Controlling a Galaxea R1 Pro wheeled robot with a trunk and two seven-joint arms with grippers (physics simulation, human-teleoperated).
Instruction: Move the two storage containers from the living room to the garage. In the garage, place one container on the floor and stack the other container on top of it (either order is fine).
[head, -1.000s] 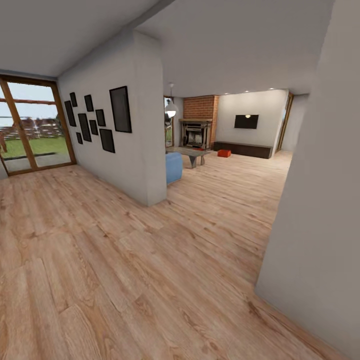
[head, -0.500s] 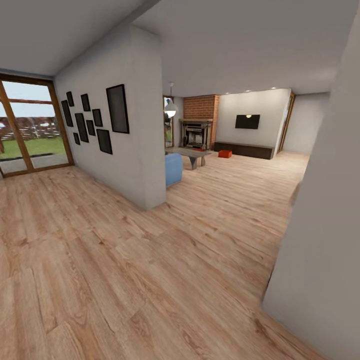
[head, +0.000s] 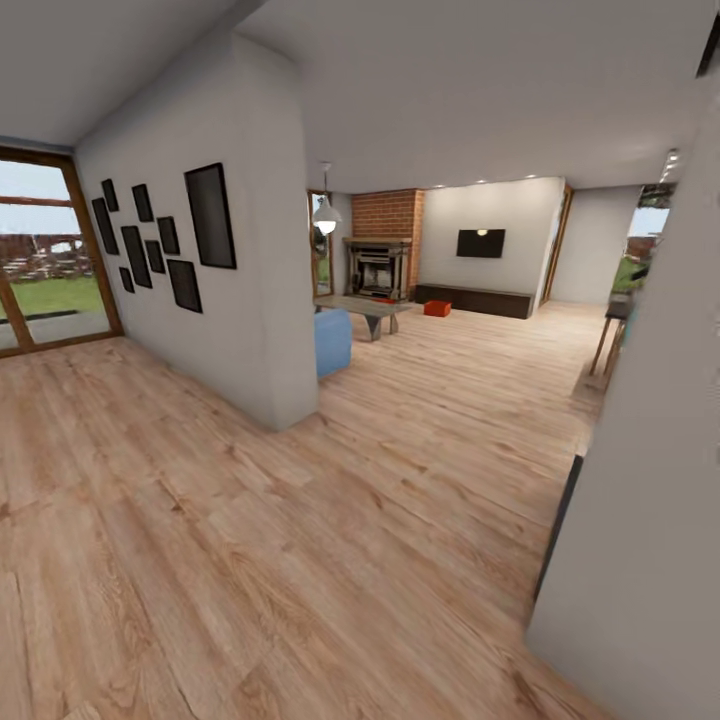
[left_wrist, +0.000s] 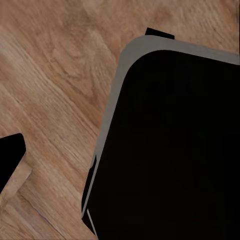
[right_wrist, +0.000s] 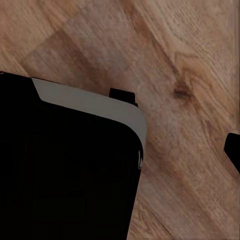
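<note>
Floor: light wood planks (head: 300, 520) run from the near foreground through to the far room in the head view; the same planks lie under both wrist cameras.
Walls: a grey partition wall (head: 255, 290) stands at left centre, and a plain grey wall (head: 650, 480) fills the near right edge.
Window: a wood-framed glass door (head: 40, 260) at far left looks out on grass and a fence.
Living room: the living room (head: 450, 260) opens beyond the partition, with a red brick fireplace (head: 385, 245), a black wall-mounted TV (head: 480, 243) and a long low dark cabinet (head: 472, 300) below it.
Pictures: a cluster of black frames (head: 160, 240) hangs on the partition wall.
Seat: a blue seat (head: 333, 340) sits just behind the partition's corner, near a low grey table (head: 365, 310).
Robot base: a dark rounded body with a grey rim (left_wrist: 170, 150) shows over the planks in the left wrist view, and likewise (right_wrist: 65, 165) in the right wrist view.
Storage container: one small orange-red storage container (head: 437, 308) rests on the planks just in front of the cabinet, far off; whether a second is with it cannot be told.
Grippers: the pictures do not show how far either gripper's jaws are parted, or anything held.
</note>
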